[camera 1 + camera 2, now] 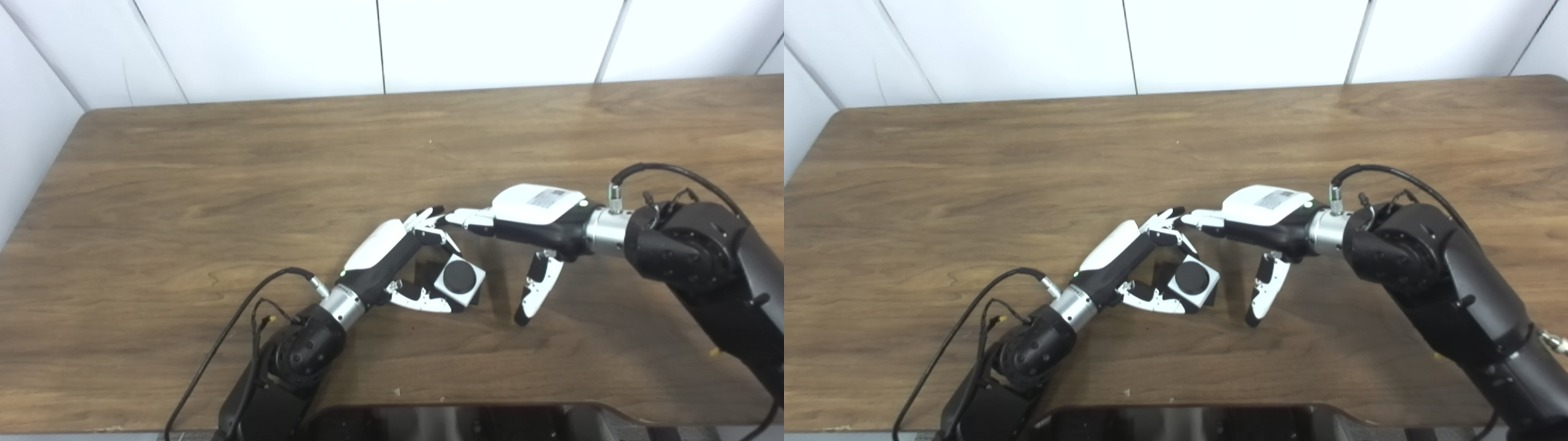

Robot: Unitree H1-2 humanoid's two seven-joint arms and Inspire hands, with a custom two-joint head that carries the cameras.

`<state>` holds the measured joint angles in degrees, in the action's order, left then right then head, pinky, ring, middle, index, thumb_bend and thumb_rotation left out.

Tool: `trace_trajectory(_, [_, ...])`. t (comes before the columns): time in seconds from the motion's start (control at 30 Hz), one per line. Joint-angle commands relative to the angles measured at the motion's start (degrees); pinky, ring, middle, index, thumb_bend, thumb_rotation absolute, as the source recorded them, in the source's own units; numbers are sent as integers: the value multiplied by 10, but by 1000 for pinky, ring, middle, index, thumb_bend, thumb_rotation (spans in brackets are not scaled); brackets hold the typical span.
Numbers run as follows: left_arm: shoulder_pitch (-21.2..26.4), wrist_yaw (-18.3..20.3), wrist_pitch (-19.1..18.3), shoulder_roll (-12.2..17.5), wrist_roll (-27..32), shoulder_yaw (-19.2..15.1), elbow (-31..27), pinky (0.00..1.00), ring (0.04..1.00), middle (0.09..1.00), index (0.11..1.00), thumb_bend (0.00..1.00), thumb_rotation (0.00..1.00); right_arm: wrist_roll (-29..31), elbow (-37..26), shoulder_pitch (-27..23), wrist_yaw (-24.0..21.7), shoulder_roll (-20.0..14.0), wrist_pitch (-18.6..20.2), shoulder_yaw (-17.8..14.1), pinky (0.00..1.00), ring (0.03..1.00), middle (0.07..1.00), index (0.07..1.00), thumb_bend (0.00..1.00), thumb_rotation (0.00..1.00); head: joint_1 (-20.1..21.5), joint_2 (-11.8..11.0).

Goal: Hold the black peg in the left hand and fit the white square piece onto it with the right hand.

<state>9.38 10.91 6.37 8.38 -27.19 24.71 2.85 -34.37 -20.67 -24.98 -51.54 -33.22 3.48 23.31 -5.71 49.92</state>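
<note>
1. From where I stand, the wooden table (184,184) fills the scene, with white wall panels (275,43) behind its far edge; both arms reach in from the near side and meet around the middle of the tabletop.

2. The left hand (398,257) comes in from the lower left, angled up and to the right; its fingers (422,300) and thumb are curled around the assembly, pinching it from both sides; a black cable (245,318) loops off its wrist.

3. The white square piece (459,282) sits in that grasp, tilted on one corner so it reads as a diamond; the round end of the black peg (460,277) shows in the middle of its face, so the piece is already seated on the peg; a little more black shows behind and beside the square, though I cannot tell how much of that is peg and how much is shadow.

4. The right hand (527,226) comes in from the right, palm down, with its fingers spread; it holds nothing; its long fingers (471,217) point left and end just beside the left hand's fingertips, above the square piece; its thumb (538,288) hangs down toward the table, clearly apart from the piece.

5. A dark curved edge (459,422) of the robot's own body shows along the bottom.
</note>
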Motion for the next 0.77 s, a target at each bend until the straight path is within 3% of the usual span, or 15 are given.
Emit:
trace_trajectory(0.0, [-23, 22, -32, -2, -17, 22, 36, 1000, 1000, 949, 487, 520, 80, 6, -17, -34, 6, -17, 1, -24, 838, 934, 973, 977, 954, 270, 0, 0])
trace_trajectory(0.13, [-23, 22, -30, -1, -14, 21, 39, 1000, 1000, 949, 487, 520, 80, 16, -8, -49, 16, -25, -8, -47, 790, 908, 957, 943, 960, 280, 4, -2])
trace_trajectory(0.43, [-22, 24, -29, 5, -11, 20, 39, 1000, 1000, 950, 487, 520, 80, 44, -5, -54, 47, -34, 15, -122, 688, 863, 917, 896, 916, 218, 8, -5])
trace_trajectory(0.73, [-23, 25, -25, 12, -8, 18, 38, 1000, 1000, 946, 487, 521, 78, 71, 12, -50, 84, -29, 29, -163, 687, 852, 910, 879, 886, 209, 27, -12])
